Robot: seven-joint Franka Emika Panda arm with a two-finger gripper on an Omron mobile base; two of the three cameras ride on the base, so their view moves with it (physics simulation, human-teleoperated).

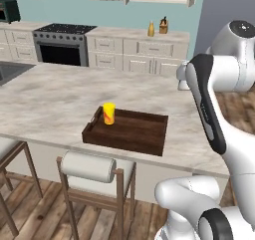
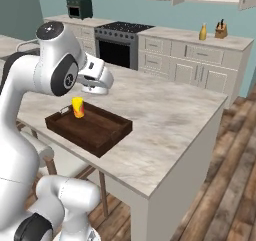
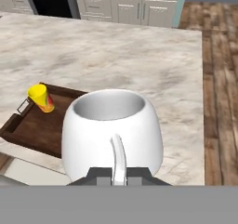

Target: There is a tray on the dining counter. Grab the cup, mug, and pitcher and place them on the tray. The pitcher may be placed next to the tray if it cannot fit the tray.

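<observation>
The mug [image 3: 111, 132], white and squat, hangs above the dining counter [image 1: 55, 102] with its handle pinched between the closed fingers of the gripper [image 3: 118, 174], its bowl showing nothing inside. Below and to its left, the brown tray [image 1: 134, 134] carries the yellow cup [image 1: 109, 113], upright in the far left corner; the rest of the tray floor lies bare. The tray sits by the counter's near edge, above a padded stool [image 1: 94, 169], with open marbled stone to the right and beyond. A yellow bottle stands on the far wall counter [image 1: 124, 33] beside a knife block [image 1: 163, 26].
</observation>
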